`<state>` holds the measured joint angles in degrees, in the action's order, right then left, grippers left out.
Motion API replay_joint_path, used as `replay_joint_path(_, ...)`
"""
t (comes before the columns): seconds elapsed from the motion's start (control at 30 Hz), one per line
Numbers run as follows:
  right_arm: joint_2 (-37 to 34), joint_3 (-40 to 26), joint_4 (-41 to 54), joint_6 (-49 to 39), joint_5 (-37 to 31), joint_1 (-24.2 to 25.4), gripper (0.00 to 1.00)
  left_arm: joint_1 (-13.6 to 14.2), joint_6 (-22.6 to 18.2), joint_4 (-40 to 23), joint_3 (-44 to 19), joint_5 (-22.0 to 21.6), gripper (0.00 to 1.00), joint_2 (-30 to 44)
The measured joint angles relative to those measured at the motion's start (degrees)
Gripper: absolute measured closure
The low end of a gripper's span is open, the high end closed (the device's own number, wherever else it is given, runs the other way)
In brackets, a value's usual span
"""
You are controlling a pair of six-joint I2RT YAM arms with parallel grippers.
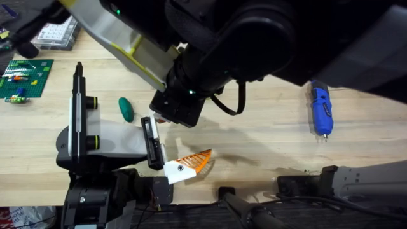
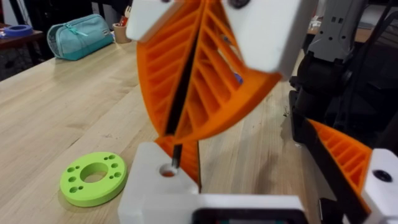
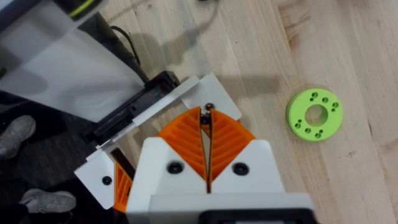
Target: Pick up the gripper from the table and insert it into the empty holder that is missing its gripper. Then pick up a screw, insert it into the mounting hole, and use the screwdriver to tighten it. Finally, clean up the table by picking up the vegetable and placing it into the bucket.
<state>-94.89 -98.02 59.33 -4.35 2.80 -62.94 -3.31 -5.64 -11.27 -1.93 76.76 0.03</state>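
table (image 1: 267,127): light wood | on it: screwdriver (image 1: 321,108), vegetable (image 1: 126,109), green ring (image 3: 314,114)

Matt wooden table (image 1: 267,133), glossy plastic screwdriver (image 1: 321,108)

You get even, bright light on the pale table (image 1: 267,127), with soft shadows beneath the arms. A large dark arm (image 1: 267,32) blurs across the overhead's top, and the left wrist's background stays unfocused.

Between the right gripper's (image 3: 206,118) closed fingers, the pinched screw (image 3: 209,107) is too small to make out clearly.
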Motion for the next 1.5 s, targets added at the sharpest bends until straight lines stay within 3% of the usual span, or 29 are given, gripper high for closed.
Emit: replay_joint_path(1.5,0.0,0.0,-1.2,0.0,0.0,0.0,0.991,0.0,0.0,0.1,0.0,0.0,0.015,0.0)
